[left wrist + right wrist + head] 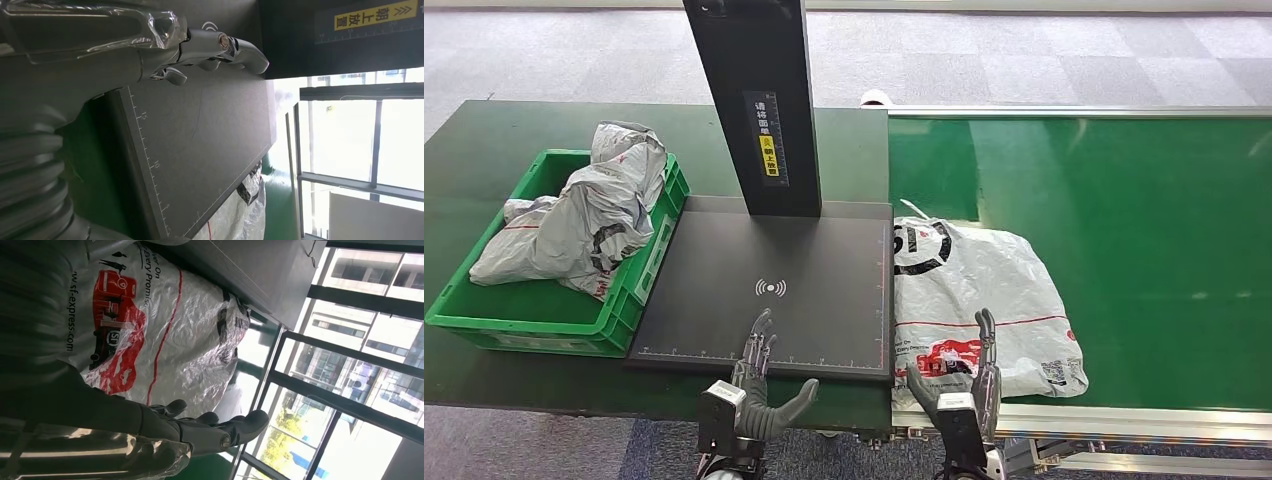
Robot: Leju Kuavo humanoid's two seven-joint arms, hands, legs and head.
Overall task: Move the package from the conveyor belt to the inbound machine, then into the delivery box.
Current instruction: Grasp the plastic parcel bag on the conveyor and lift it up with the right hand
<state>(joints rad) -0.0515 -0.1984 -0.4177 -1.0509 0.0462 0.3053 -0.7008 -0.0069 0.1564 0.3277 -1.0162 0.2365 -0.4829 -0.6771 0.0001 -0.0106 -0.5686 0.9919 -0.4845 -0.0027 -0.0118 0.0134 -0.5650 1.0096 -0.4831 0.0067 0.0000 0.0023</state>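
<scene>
A white plastic package (984, 295) with red and black print lies flat on the green conveyor belt (1144, 230), its left edge against the inbound machine's dark scan plate (774, 290). My right hand (964, 385) hovers open over the package's near edge, fingers extended; the right wrist view has the package (165, 325) just beyond those fingers (220, 427). My left hand (759, 385) is open over the plate's near edge, and its fingers (225, 47) stretch above the plate (200, 150). The green delivery box (639, 275) stands left of the plate.
Grey crumpled bags (589, 215) fill the green box. The machine's black upright post (759, 100) rises from the plate's far side. A metal rail (1124, 420) borders the belt's near edge. The dark green table (484, 160) carries the box and plate.
</scene>
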